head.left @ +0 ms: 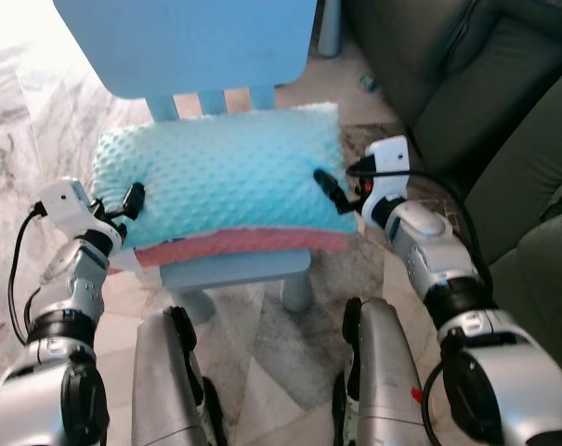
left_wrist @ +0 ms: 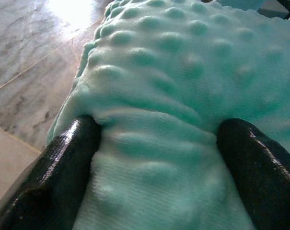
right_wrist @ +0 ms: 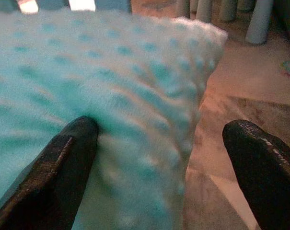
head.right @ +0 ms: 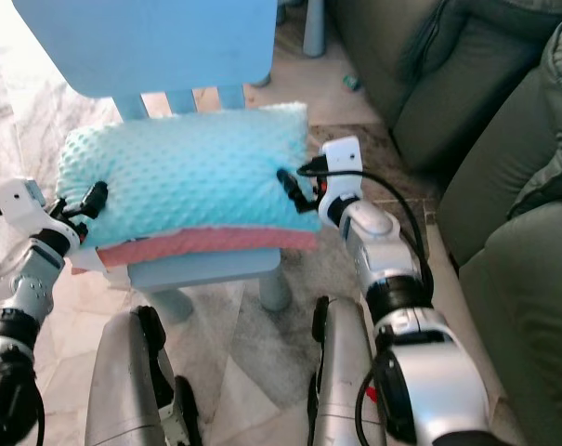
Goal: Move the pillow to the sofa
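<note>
The pillow (head.left: 220,172) lay flat on the blue chair (head.left: 234,265), long axis running left to right. The left gripper (head.left: 132,200) pinched its left end; the right gripper (head.left: 332,190) stood wide open at its right edge. Marble floor (head.left: 39,102), dark sofa (head.left: 503,121) on the right.
</note>
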You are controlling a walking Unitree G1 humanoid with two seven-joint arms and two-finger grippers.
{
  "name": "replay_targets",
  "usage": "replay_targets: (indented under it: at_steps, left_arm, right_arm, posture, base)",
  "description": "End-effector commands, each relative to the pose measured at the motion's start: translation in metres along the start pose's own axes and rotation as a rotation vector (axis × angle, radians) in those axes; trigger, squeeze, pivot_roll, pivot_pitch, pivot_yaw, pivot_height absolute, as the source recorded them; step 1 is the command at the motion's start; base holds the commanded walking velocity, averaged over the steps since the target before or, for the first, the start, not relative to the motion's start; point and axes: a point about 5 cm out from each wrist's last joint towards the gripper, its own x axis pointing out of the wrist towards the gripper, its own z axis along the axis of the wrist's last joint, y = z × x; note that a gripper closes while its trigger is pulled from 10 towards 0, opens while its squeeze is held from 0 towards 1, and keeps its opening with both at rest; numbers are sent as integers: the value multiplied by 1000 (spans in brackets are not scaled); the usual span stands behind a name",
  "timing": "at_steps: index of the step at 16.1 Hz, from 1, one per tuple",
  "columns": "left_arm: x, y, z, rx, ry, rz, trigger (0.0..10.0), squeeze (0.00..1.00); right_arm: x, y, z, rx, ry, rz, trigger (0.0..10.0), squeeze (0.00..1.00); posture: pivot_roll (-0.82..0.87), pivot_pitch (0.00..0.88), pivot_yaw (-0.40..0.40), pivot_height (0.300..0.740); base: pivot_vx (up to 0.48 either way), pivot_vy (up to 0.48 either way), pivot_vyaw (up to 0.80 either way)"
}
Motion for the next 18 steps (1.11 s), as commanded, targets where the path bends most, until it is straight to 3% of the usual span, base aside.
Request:
replay_targets:
  at_steps: [1, 4, 5, 6, 8, 11, 14, 18]
  left_arm:
    - [-3, 8, -3, 16, 19, 13, 10000, 0]
    - [-5, 12, -4, 20, 27, 15, 10000, 0]
    - [-5, 13, -4, 20, 29, 15, 10000, 0]
    - [-5, 12, -5, -29, 36, 6, 10000, 0]
    - [-4, 11, -6, -53, 42, -4, 10000, 0]
    - [-1, 8, -5, 29, 55, 9, 10000, 0]
    - [-2, 6, -10, 4, 63, -10, 10000, 0]
    - [-1, -4, -22, -44, 99, -48, 10000, 0]
  right_arm:
    - [1, -2, 3, 6, -19, -15, 10000, 0]
    - [-3, -22, 7, 26, -41, -115, 10000, 0]
    - [-4, -25, 4, 58, -28, -128, 10000, 0]
    - [-4, -23, -5, 136, 8, -121, 10000, 0]
    - [-3, -19, -10, 168, 27, -103, 10000, 0]
    - [4, 6, -21, 249, 67, 28, 10000, 0]
    - [10, 36, -27, 307, 70, 153, 10000, 0]
    - [9, 54, -38, 343, 103, 255, 10000, 0]
  posture:
    - [-141, 383, 23, 478]
    - [-132, 386, 26, 478]
    - [-132, 385, 28, 478]
    - [-128, 387, 31, 478]
    - [-127, 388, 31, 478]
    - [-109, 400, 28, 478]
    - [-107, 404, 29, 478]
    - [-99, 402, 35, 478]
  base:
    - [0, 0, 0]
    - [0, 0, 0]
    - [0, 0, 0]
    - [0, 0, 0]
    - [0, 0, 0]
    - [0, 0, 0]
    - [0, 0, 0]
    - [0, 0, 0]
